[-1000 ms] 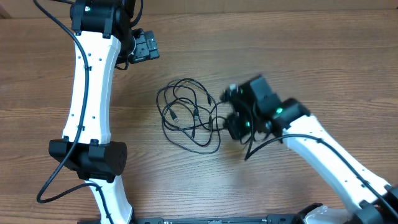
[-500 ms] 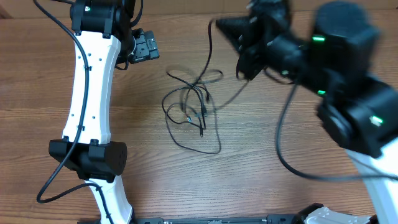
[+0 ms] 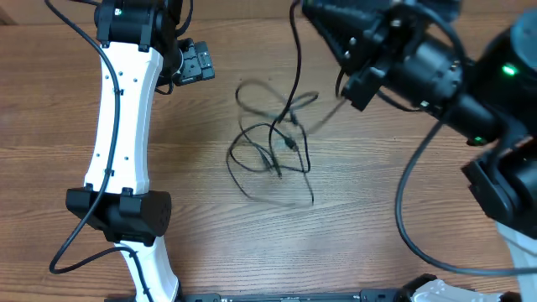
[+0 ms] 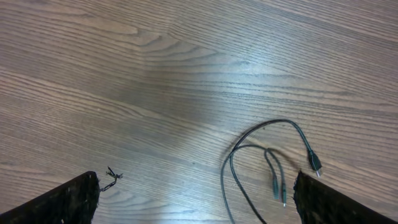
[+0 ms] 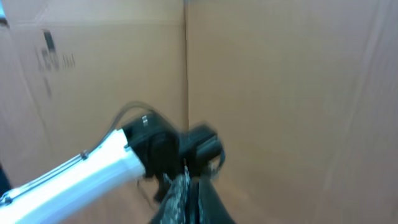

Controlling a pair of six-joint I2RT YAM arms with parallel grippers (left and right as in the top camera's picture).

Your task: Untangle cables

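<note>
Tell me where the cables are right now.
Overhead view: the cables lie tangled at the middle of the table, right of the open left claw, with one strand running up to the shut right claw near the top edge.

In the overhead view the right arm [image 3: 436, 67] is blurred and cut off by the top and right edges. One strand of the cables [image 3: 273, 155] goes up and out at the top edge, so its end is not seen. The right wrist view is all blurred, and I cannot tell if the right gripper [image 5: 189, 199] holds any strand. In the left wrist view the cables are cut off by the near edge, and only corners of the left fingers [image 4: 62, 199] show.
</note>
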